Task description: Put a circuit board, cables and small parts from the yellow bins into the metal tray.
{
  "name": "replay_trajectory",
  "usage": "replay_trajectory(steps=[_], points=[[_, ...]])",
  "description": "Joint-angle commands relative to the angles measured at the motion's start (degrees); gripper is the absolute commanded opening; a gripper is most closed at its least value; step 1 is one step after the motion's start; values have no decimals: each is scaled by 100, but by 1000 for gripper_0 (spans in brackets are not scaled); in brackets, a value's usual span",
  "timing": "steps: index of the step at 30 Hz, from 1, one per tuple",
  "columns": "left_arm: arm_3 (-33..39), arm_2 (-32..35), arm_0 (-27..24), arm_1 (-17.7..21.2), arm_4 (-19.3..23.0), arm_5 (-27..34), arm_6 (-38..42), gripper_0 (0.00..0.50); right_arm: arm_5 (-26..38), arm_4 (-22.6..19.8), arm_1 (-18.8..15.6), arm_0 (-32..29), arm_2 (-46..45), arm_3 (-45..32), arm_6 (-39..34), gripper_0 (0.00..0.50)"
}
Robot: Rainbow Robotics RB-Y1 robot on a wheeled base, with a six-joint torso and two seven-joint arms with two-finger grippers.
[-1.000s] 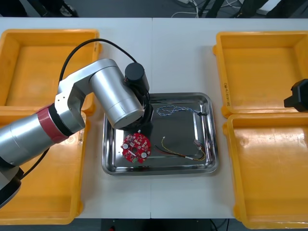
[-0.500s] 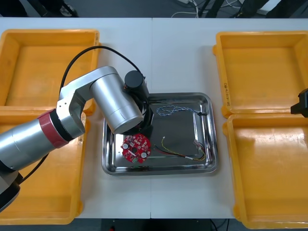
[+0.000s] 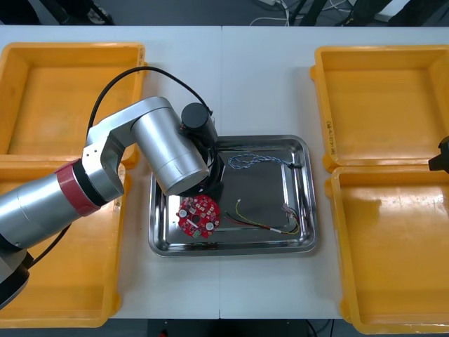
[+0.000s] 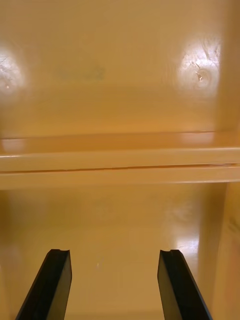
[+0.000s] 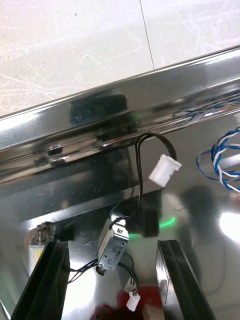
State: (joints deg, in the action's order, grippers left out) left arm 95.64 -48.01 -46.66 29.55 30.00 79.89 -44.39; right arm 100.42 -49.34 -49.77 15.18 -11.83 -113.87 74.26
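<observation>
The left hand [image 5: 112, 244] hangs low over the tray [image 3: 231, 248], inside its left half, just beyond the board [image 3: 198, 214]. Its 2 fingers [image 5: 50, 280] stand apart and clamp nothing. On the shiny floor between them lies a small metal part [image 5: 112, 247], touched by neither finger. A black cable [image 5: 139, 172] loops up from it to a white plug [image 5: 164, 170]. A second part [image 5: 37, 246] sits just beside one fingertip, close to the tray's wall.

The board lies flat in the tray's near-left corner. A blue-white cable [image 3: 247, 161] runs along the far side. A red-yellow cable [image 3: 258, 222] trails across the near-right part.

The right hand [image 4: 114, 252] is moving at the right edge of the worktop [image 3: 259, 84], above the rims where the 2 right bins [image 3: 382, 105] meet. Its fingers are apart with nothing between them. The 2 left bins [image 3: 66, 98] flank the tray on the other side, partly under the left arm.
</observation>
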Motion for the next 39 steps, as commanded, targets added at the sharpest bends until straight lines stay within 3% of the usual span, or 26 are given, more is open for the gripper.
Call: replay_trajectory(steps=[1, 9, 27, 39], points=[[333, -24, -18, -54, -38, 27, -26, 500, -251, 171, -287, -279, -188, -3, -43, 500], [825, 512, -194, 16, 287, 1099, -202, 500, -313, 109, -287, -349, -179, 14, -52, 500], [1476, 2455, -229, 587, 832, 2874, -1881, 500, -594, 4, -287, -613, -188, 14, -104, 500], [1432, 3219, -150, 1203, 1131, 3011, -2250, 500, -603, -32, -287, -613, -179, 14, -122, 500]])
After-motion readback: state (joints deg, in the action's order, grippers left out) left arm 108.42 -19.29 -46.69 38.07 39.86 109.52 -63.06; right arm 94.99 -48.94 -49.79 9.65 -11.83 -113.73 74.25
